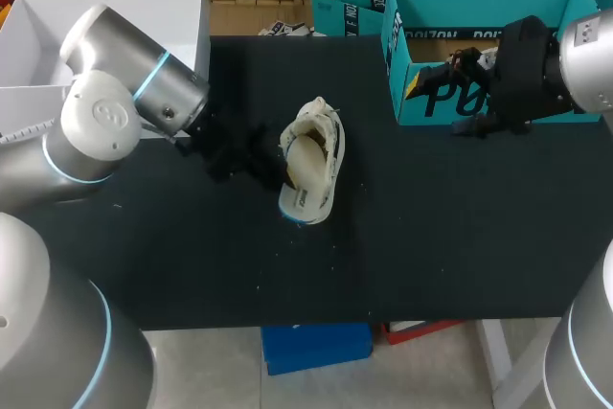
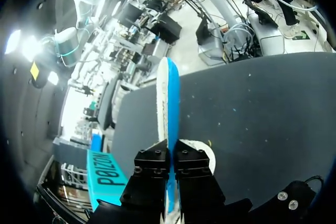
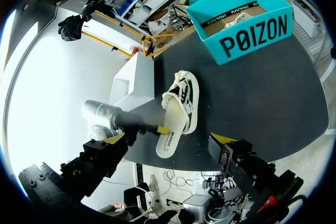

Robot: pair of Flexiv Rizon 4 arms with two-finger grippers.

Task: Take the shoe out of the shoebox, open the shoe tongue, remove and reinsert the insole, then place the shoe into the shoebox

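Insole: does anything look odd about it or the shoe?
The insole is only half seated: it sticks out of the shoe at an angle, pinched edge-on in the left tool. That fits the insole step; nothing looks damaged.

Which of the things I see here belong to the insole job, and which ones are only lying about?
Belong to the job:
- shoe, mid-table
- insole, gripped by the left end effector
- teal shoebox, far right

Only lying about:
- white box, at the table's far left corner; I cannot tell whether it stands on the table
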